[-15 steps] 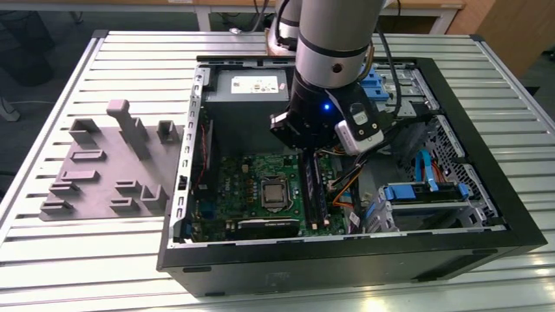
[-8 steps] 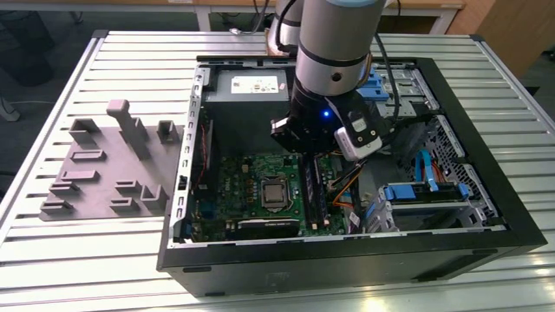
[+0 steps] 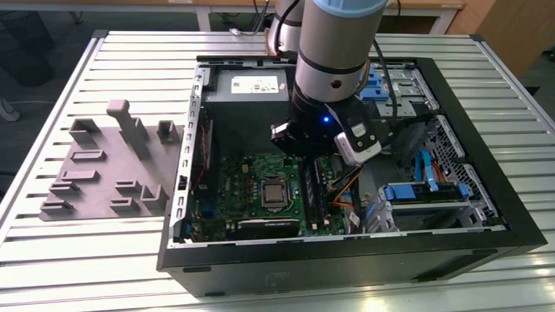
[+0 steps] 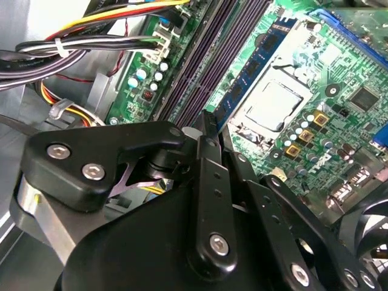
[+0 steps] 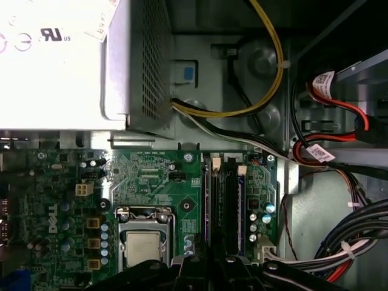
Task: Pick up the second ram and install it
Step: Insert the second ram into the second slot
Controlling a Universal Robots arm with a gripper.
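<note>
Pincer [image 4: 206, 130] links filled the foreground of the second wrist view, the jaws drawn together on the ram stick, tips down at the black slots [image 4: 200, 66]. Just beside the tips, a thin blue-green strip lay along the slots on the CPU [image 4: 273, 106] side; I took it for the ram [image 4: 242, 91], held in the jaws above the board and not yet in its slot. By my judgement the step was lining the held ram up over its slot, ahead of an even push straight down and latches caught at both ends.

Beyond, the power supply [image 5: 60, 60] carried a white printed label [image 5: 54, 24], and small tags [image 5: 324, 79] hung on the red cables. The case [image 3: 347, 260] stood mid-bench [image 3: 87, 260]; the grey tray [image 3: 95, 175] sat near the bench edge at the exterior view's left.
</note>
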